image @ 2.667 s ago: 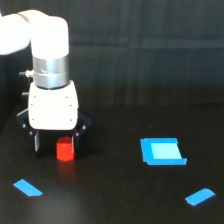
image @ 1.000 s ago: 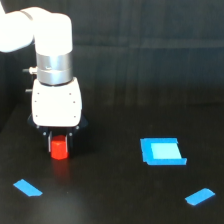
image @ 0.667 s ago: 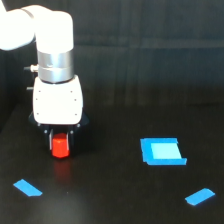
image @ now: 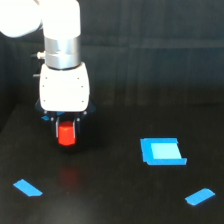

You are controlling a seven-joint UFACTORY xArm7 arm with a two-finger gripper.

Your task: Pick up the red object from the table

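Table [image: 115,200]: open black surface across centre and right of frame; blue patches lower left [image: 27,188], right of centre [image: 161,151], lower right [image: 199,196]. Arm descends vertically from upper left. Gripper [image: 66,134] points straight down, jaws clamped on the red object [image: 66,135], held left of centre just clear of the table, faint red reflection beneath

The claw [image: 66,131] grips the red object [image: 66,135] above the table [image: 120,190].
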